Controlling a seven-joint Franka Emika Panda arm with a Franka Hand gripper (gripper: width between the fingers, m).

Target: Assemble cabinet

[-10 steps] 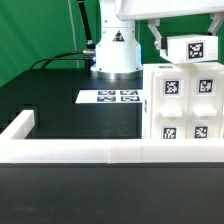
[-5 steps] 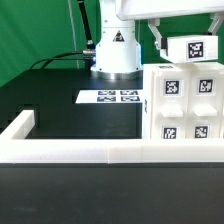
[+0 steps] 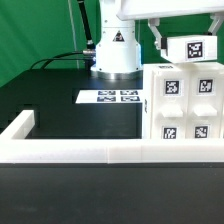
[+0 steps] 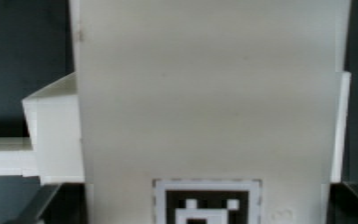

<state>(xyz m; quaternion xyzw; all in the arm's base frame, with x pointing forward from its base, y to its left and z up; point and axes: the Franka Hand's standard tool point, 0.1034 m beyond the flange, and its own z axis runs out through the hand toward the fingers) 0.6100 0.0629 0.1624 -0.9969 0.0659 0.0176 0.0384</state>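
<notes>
Exterior view: nearest the camera I see the low white rim (image 3: 90, 152) running across the black bench (image 3: 60, 105). It turns back at a corner on the exterior view's left. Directly behind the rim, on the exterior view's right, the cabinet body (image 3: 185, 105) stands upright, with four square tags on its front. A smaller tagged block (image 3: 190, 47) sits at its top edge, slightly tilted; I cannot tell whether the two touch. One dark finger (image 3: 157, 36) of the hand (image 3: 165, 34) lies against the block's side. The hand is clamped on the block. Farther back the marker board (image 3: 115, 97) lies flat, then the arm's base (image 3: 115, 52). In the wrist view a white panel (image 4: 202, 90) fills the frame, possibly that same block.
</notes>
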